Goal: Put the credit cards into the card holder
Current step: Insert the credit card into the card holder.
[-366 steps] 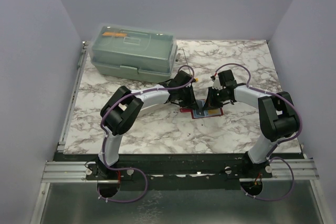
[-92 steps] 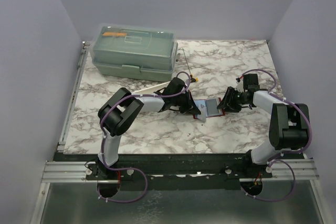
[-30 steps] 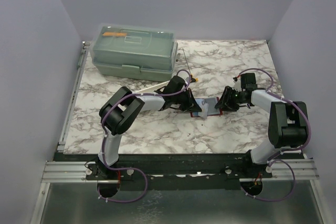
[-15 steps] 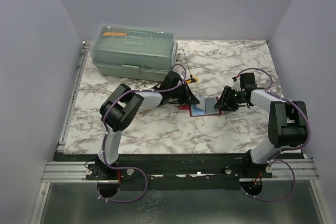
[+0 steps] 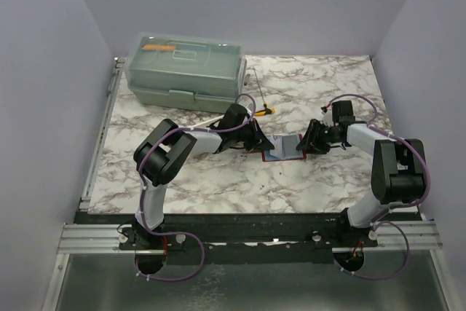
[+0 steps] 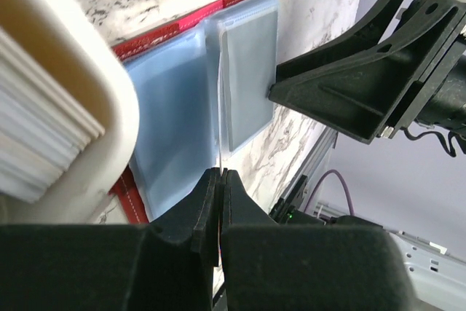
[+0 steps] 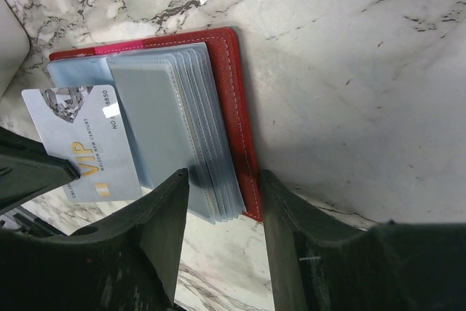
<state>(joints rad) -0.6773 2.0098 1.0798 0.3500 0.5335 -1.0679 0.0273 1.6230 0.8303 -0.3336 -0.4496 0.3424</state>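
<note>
A white bench (image 5: 328, 85) veined with grey marbling fills the middle of the top view. It is closed in by plain lavender walls (image 5: 240, 5) at the back and on both sides. A ribbed aluminium rail (image 5: 247, 237) runs along the lower edge, with both arm bases bolted to it. At the upper left of the bench stands a grey-green plastic toolbox (image 5: 186, 71), lid shut. Just right of it lies a thin tool with a yellow grip (image 5: 266, 110), touching nothing.

The red card holder (image 5: 285, 149) lies open and flat near the centre of the bench, its clear plastic sleeves (image 7: 171, 114) fanned upward. The two arms meet over it from either side.

The left hand (image 6: 220, 180) comes in from the left of the top view. Its jaws are closed tight on one credit card (image 7: 84, 152), pale blue-grey with "VIP" in gold. In the left wrist view the card shows edge-on as a thin line, running from the fingertips up to the holder's middle fold. In the right wrist view it lies across the left half of the holder, overlapping the sleeve there. Whether its edge has entered a pocket I cannot tell.

The right hand (image 7: 224, 177) reaches in from the right with its jaws partly apart. One tip is set on the stacked sleeves, the other on the red cover's rim. It presses the holder onto the bench without pinching it.
</note>
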